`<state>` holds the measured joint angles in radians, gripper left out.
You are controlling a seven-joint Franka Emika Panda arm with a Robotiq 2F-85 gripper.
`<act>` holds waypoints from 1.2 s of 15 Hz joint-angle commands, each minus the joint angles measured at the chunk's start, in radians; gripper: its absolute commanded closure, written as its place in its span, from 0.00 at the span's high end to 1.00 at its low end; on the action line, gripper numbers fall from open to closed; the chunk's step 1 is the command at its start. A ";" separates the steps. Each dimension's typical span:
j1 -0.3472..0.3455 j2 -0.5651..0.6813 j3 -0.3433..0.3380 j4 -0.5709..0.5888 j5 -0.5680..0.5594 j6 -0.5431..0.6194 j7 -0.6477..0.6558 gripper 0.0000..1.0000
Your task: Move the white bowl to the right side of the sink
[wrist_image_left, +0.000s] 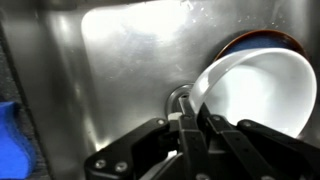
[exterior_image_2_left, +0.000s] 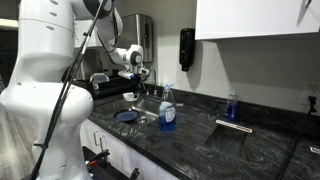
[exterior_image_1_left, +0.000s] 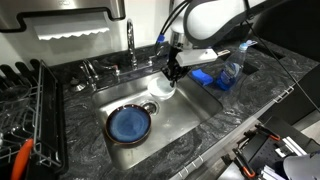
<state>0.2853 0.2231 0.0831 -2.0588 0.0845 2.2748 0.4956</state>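
Note:
The white bowl [exterior_image_1_left: 165,86] hangs tilted from my gripper [exterior_image_1_left: 171,74] above the right part of the steel sink [exterior_image_1_left: 190,105]. In the wrist view my gripper [wrist_image_left: 192,118] is shut on the white bowl's [wrist_image_left: 262,88] rim, with the sink floor [wrist_image_left: 120,60] and drain [wrist_image_left: 180,97] below. The blue plate [exterior_image_1_left: 128,123] lies on the sink floor left of the bowl; its edge shows behind the bowl in the wrist view [wrist_image_left: 262,40]. In an exterior view the gripper [exterior_image_2_left: 139,70] hovers over the sink [exterior_image_2_left: 140,110]; the bowl is plain to see there.
A chrome faucet [exterior_image_1_left: 130,40] stands behind the sink. A black dish rack [exterior_image_1_left: 25,110] is on the left counter. Blue items and a bottle [exterior_image_1_left: 228,72] sit on the right counter. A blue soap bottle [exterior_image_2_left: 168,110] stands by the sink.

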 commanded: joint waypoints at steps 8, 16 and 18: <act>-0.210 -0.224 -0.068 -0.272 -0.060 0.138 -0.238 0.02; -0.246 -0.123 -0.091 -0.187 -0.102 0.203 -0.105 0.02; -0.241 -0.088 -0.093 -0.161 -0.104 0.210 -0.053 0.02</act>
<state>0.0450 0.0723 -0.0130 -2.2724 -0.0073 2.4514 0.3764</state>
